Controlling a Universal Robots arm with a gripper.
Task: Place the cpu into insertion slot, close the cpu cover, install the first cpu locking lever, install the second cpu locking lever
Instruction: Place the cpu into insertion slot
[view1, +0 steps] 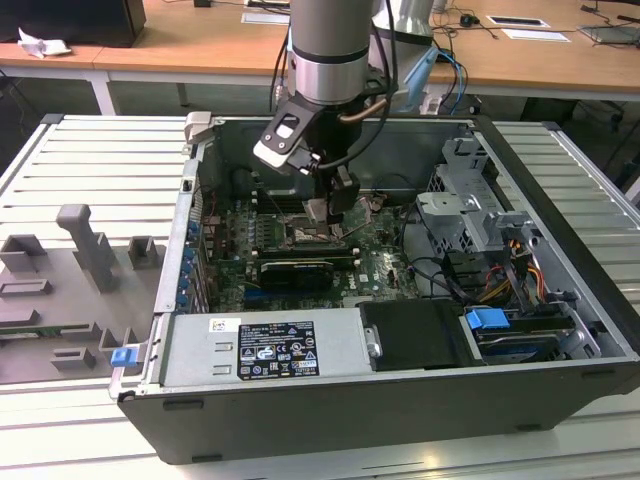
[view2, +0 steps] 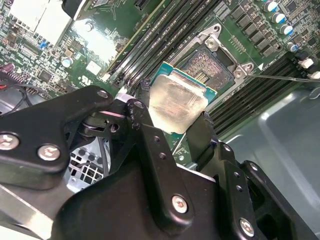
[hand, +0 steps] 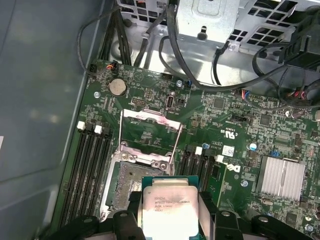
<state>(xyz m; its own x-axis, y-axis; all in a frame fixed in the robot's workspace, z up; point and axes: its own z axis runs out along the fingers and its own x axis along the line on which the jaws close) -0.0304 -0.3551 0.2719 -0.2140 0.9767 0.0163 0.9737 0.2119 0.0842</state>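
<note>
My gripper (view1: 325, 205) hangs inside the open computer case, shut on the cpu (view1: 316, 209). In both wrist views the cpu (view2: 177, 102) (hand: 167, 205) is a flat square chip with a pale metal face, pinched at two opposite edges by black fingers (view2: 141, 117). It hovers just above and partly beside the insertion slot (view2: 212, 67) (hand: 125, 182), whose dark contact field lies bare. The cpu cover (hand: 150, 116) stands swung up at the far end of the slot. A thin locking lever (view2: 280, 77) sticks out beside the slot.
Memory slots (hand: 90, 160) flank the socket on the green board. A long black expansion card (view1: 295, 270), a power supply (view1: 260, 345), a drive cage (view1: 470, 200) and loose cables (hand: 220, 70) crowd the case. Grey fixtures (view1: 90, 250) stand at the exterior view's left.
</note>
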